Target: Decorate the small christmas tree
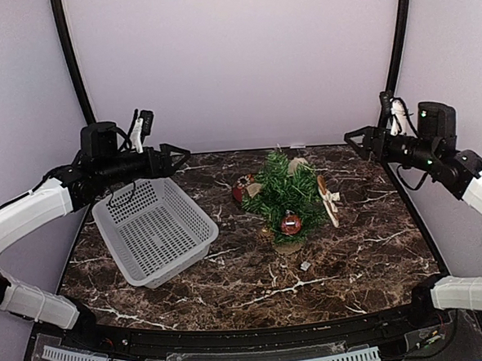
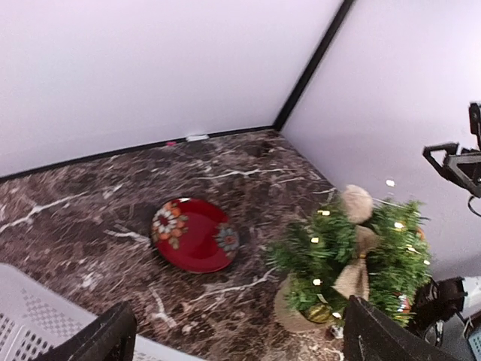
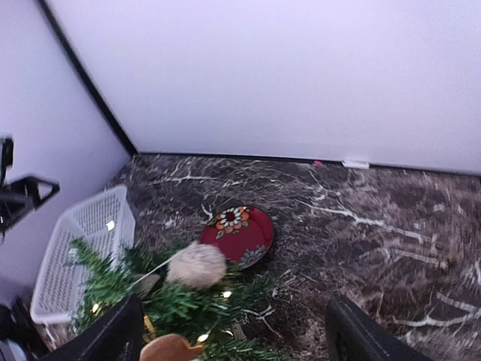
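Note:
The small christmas tree [image 1: 284, 196] stands at mid-table, lit with tiny lights, and a red ball ornament [image 1: 291, 222] hangs on its front. It also carries a beige pompom [image 3: 197, 265] and a burlap bow [image 2: 357, 271]. My left gripper [image 1: 178, 158] hovers high at the back left, above the basket's far corner, open and empty. My right gripper [image 1: 355, 138] hovers high at the back right, also open and empty. Both point inward toward the tree [image 2: 353, 256], well apart from it. In the wrist views the left gripper [image 2: 240, 338] and the right gripper [image 3: 240, 335] show wide-spread jaws.
A white mesh basket [image 1: 154, 231] sits empty on the left of the table. A red flowered plate [image 2: 194, 235] lies behind the tree. A pale wooden ornament [image 1: 330, 198] lies to the right of the tree, and a small light scrap [image 1: 305, 266] lies in front of it.

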Available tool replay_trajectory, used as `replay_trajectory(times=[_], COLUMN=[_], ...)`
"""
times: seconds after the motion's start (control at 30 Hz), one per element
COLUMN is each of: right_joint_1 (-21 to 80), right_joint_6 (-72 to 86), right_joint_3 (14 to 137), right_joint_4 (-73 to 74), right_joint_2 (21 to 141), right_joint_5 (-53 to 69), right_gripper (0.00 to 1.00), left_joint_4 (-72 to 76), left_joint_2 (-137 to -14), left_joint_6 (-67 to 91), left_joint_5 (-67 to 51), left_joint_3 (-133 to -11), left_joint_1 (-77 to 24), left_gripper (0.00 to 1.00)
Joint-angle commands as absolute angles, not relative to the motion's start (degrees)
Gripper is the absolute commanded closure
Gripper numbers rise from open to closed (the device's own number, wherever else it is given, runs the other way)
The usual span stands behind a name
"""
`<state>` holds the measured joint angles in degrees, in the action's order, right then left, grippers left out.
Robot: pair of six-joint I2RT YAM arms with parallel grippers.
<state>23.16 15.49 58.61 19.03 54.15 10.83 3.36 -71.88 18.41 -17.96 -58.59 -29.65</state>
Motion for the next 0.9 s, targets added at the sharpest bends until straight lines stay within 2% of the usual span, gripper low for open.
replay_trajectory(times=[0.0, 0.2, 0.47, 0.87], right_joint_1=[8.63, -1.14, -1.45, -1.47], right_joint_6=[28.26, 32.36, 28.77, 27.49], right_joint_3=[51.55, 46.09, 42.72, 38.77], right_joint_4=[5.57, 4.46, 8.29, 6.06], right_joint_2=[53.15, 57.64, 60.71, 58.89], right_joint_5=[24.20, 23.65, 14.44, 15.02], right_gripper=[0.12, 0.02, 0.01, 0.01], left_joint_4=[-6.44, -8.89, -8.41, -7.56], left_joint_2=[-72.49, -72.22, -70.04, -69.71], left_joint_6=[25.07, 29.19, 30.27, 30.88], left_joint_5=[-20.13, -18.30, -16.45, -15.90], left_joint_3=[-58.73, -54.02, -47.94, -46.46], left_joint_1=[-20.53, -12.83, -12.39, -12.41], left_gripper=[0.01, 0.01, 0.01, 0.01])
